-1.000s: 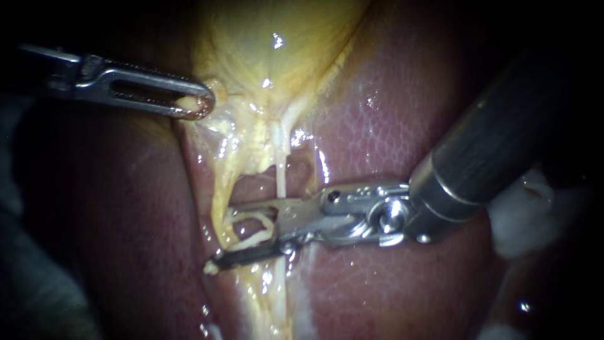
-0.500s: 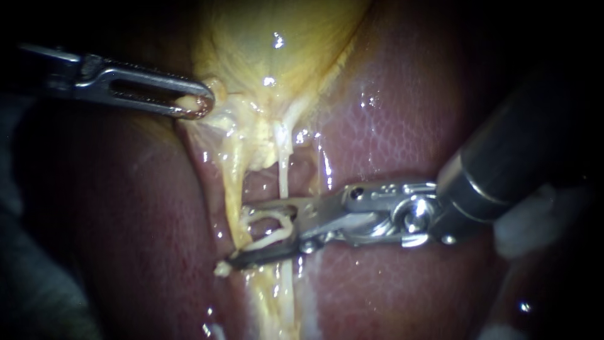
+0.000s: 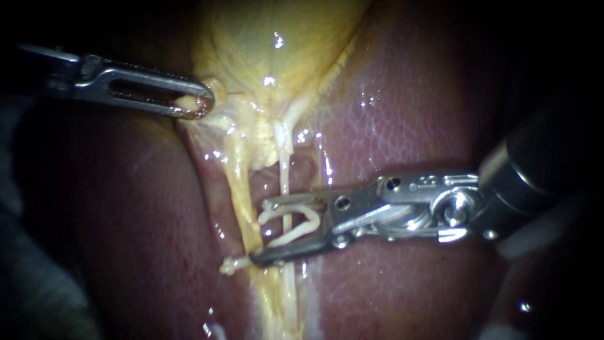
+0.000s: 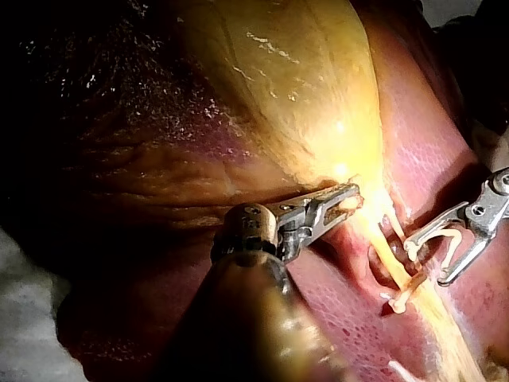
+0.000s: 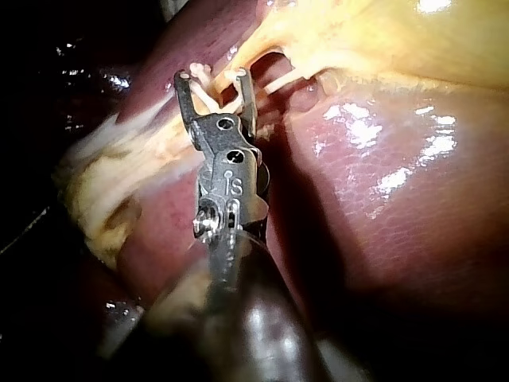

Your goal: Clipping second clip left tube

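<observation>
Left instrument (image 3: 200,107): jaws clamped on gallbladder (image 3: 277,38) edge, far left.
Right instrument (image 3: 259,231): jaws wide, carrying open clip (image 3: 308,220).
Tube (image 3: 284,179): centre, just left of the clip's open tips.
Progress: clip not yet placed, unclosed; placing and squeezing remain.

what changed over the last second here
The right instrument drew back toward the right, its jaws holding the white clip throughout; the yellowish strand at their tips shifted right with them. The left instrument stayed put, shut on tissue at the gallbladder.
</observation>
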Robot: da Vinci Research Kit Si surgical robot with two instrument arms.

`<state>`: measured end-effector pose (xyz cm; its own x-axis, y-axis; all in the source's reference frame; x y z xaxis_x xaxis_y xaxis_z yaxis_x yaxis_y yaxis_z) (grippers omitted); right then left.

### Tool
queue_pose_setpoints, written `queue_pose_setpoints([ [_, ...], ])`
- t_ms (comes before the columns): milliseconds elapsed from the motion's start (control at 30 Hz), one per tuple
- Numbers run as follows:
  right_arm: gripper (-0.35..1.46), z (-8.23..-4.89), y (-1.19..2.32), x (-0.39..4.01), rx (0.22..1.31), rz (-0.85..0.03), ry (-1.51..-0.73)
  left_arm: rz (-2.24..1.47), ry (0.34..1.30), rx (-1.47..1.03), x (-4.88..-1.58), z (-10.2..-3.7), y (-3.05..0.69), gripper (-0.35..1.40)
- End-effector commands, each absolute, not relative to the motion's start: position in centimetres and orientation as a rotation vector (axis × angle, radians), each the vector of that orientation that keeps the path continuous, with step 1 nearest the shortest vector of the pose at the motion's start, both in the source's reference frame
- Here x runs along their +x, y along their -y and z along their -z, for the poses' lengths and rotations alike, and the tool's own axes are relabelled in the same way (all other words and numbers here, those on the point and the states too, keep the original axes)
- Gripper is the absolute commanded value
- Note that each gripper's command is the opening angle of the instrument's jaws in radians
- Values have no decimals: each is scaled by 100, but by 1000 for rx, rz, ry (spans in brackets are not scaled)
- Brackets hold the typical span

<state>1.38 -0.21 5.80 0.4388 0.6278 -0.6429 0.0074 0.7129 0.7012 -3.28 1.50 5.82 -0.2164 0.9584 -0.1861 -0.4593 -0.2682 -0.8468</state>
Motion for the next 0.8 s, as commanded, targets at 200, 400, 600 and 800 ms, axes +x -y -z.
queue_pose_setpoints([
  [200,50,-578,22,134,741,-446,-1070,-1700,811,-899,-327,-582,-150,-35],
  [400,50,-588,21,129,856,-528,-1090,-1700,811,-899,-327,-582,-150,-35],
  [600,50,-609,21,123,924,-566,-1088,-1700,811,-899,-327,-582,-150,-35],
  [800,50,-634,25,118,923,-575,-1067,-1700,811,-899,-327,-582,-150,-35],
])
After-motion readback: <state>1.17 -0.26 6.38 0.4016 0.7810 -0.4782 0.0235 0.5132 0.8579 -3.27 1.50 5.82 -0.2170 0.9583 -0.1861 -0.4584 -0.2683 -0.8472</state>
